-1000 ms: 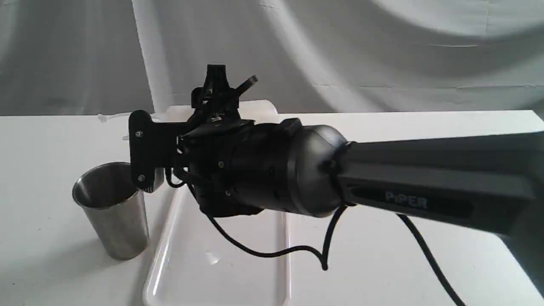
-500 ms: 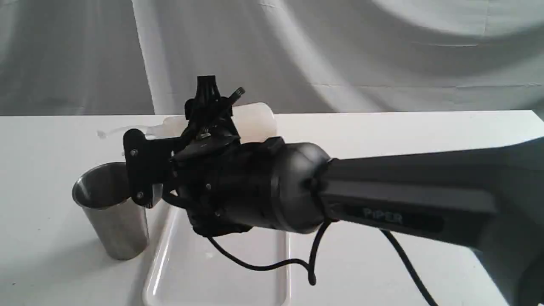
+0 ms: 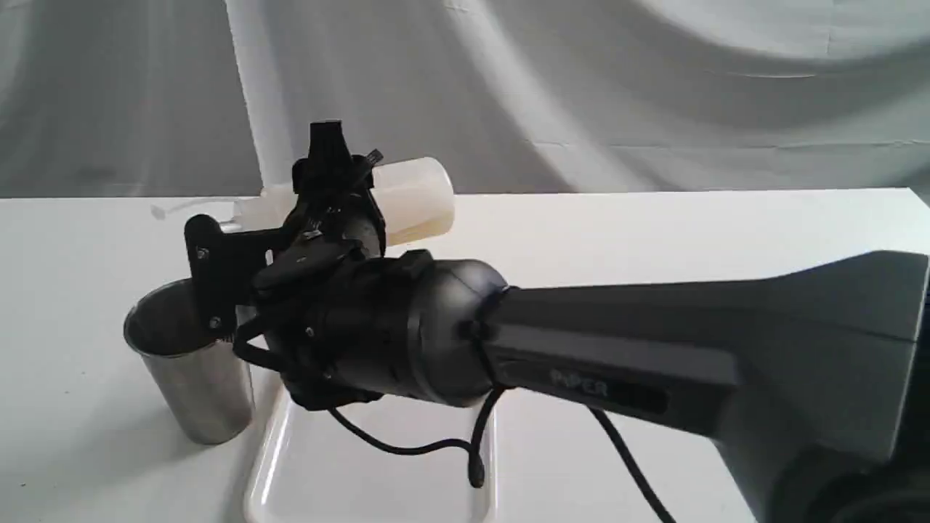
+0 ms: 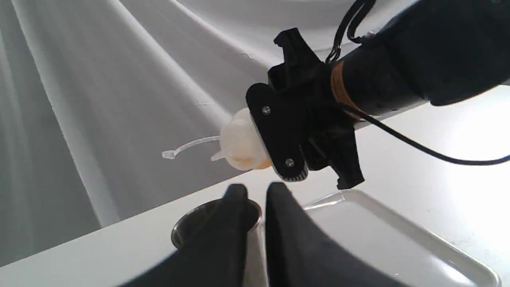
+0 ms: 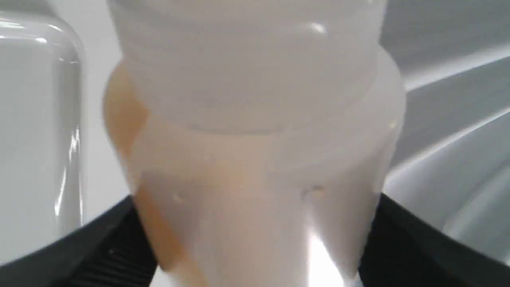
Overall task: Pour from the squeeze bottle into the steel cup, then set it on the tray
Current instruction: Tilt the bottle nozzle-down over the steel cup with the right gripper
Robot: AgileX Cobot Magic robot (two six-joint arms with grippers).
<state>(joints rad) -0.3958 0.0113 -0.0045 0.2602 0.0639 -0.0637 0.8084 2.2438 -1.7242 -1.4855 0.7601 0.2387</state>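
Note:
My right gripper (image 3: pixel 330 192) is shut on the squeeze bottle (image 3: pixel 410 197), which lies nearly level in the air. Its base points right and its nozzle left. The tethered cap strap (image 3: pixel 182 209) sticks out past the wrist. From the left wrist, the nozzle (image 4: pixel 217 154) hangs above the steel cup (image 4: pixel 191 229); no stream shows. The steel cup (image 3: pixel 192 378) stands upright beside the left rim of the tray (image 3: pixel 378 472). Amber liquid shows in the bottle (image 5: pixel 255 167), which fills the right wrist view. My left gripper (image 4: pixel 255 207) is high above the table, its fingers almost together and holding nothing.
The right arm (image 3: pixel 654 356) stretches across the table from the right, its black cable (image 3: pixel 436 447) dangling over the tray. A grey cloth backdrop (image 3: pixel 581 87) hangs behind the white table (image 3: pixel 65 240). The tray's glossy rim (image 5: pixel 59 99) shows beside the bottle.
The right arm has carried the bottle leftward, and the bottle's base has risen. The nozzle and strap have come closer over the cup. The cup and tray have stayed put.

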